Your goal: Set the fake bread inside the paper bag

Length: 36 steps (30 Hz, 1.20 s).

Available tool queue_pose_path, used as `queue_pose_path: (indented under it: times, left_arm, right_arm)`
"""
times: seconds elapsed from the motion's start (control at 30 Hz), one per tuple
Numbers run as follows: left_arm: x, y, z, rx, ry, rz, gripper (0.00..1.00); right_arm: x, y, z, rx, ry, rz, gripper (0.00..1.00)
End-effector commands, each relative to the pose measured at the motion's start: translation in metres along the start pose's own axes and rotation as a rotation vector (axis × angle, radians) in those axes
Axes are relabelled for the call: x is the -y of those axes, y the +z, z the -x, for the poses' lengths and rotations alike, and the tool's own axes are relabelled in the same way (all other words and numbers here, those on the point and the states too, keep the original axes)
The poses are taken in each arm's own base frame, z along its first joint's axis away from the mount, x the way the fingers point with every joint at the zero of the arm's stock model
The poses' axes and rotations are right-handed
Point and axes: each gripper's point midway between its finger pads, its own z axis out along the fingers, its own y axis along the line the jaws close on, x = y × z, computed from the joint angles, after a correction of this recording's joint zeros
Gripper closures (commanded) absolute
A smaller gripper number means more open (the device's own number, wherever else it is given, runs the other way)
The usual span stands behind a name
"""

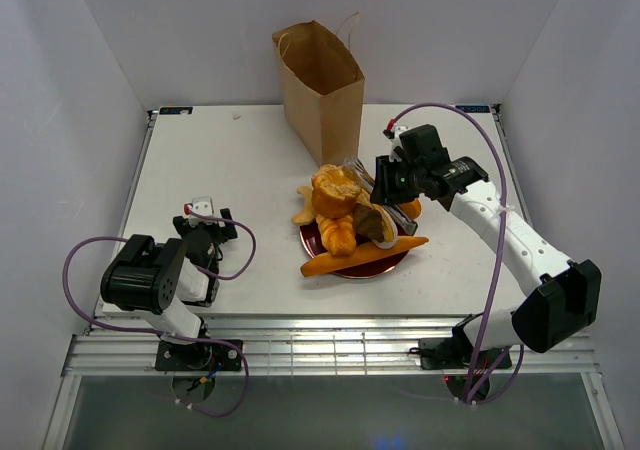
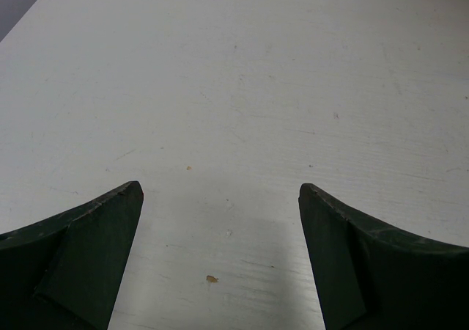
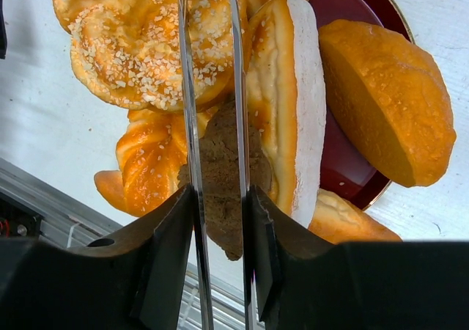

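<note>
The fake bread (image 1: 345, 215) lies heaped on a dark red plate (image 1: 318, 238), with a long baguette (image 1: 365, 258) along its near rim. The paper bag (image 1: 322, 95) stands upright and open behind the plate. My right gripper (image 1: 388, 185) is over the pile, shut on a pair of metal tongs (image 3: 187, 88). The tong blades pass over a dark brown bread piece (image 3: 220, 169) beside a white-sided filled roll (image 3: 293, 103); whether they pinch anything I cannot tell. A sesame bun (image 3: 132, 37), a croissant (image 3: 146, 169) and an oval loaf (image 3: 388, 110) surround it. My left gripper (image 1: 205, 222) is open and empty, low over the bare table (image 2: 234, 88).
White walls enclose the table on three sides. A metal rail runs along the near edge (image 1: 330, 345). The bag's twisted handles (image 1: 345, 25) stick up above its mouth.
</note>
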Motion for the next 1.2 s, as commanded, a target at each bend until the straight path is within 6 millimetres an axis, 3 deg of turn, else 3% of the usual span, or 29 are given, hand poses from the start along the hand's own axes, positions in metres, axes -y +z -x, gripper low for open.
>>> queue_pose_path:
  times: [0.0, 0.17, 0.27, 0.67, 0.83, 0.97, 1.17]
  left_arm:
    - [0.004, 0.005, 0.034, 0.125, -0.051, -0.013, 0.02]
    - [0.004, 0.005, 0.034, 0.123, -0.051, -0.013, 0.02]
    - [0.004, 0.005, 0.034, 0.123, -0.051, -0.014, 0.02]
    - [0.004, 0.005, 0.034, 0.123, -0.051, -0.014, 0.02]
    - [0.004, 0.005, 0.034, 0.123, -0.051, -0.014, 0.02]
    - [0.003, 0.005, 0.034, 0.123, -0.051, -0.013, 0.02]
    - [0.004, 0.005, 0.034, 0.125, -0.051, -0.014, 0.02]
  right_arm:
    - [-0.013, -0.013, 0.018, 0.053, -0.025, 0.043, 0.67]
    - [-0.016, -0.019, 0.024, 0.070, -0.033, 0.046, 0.88]
    - [-0.018, -0.022, 0.028, 0.080, -0.035, 0.054, 0.92]
    - [-0.025, -0.048, 0.049, 0.159, -0.059, 0.064, 0.92]
    - [-0.025, -0.048, 0.047, 0.155, -0.064, 0.062, 0.92]
    - [-0.021, -0.047, 0.038, 0.127, -0.048, 0.044, 0.65]
    - [-0.013, -0.047, 0.028, 0.116, -0.022, 0.011, 0.52]
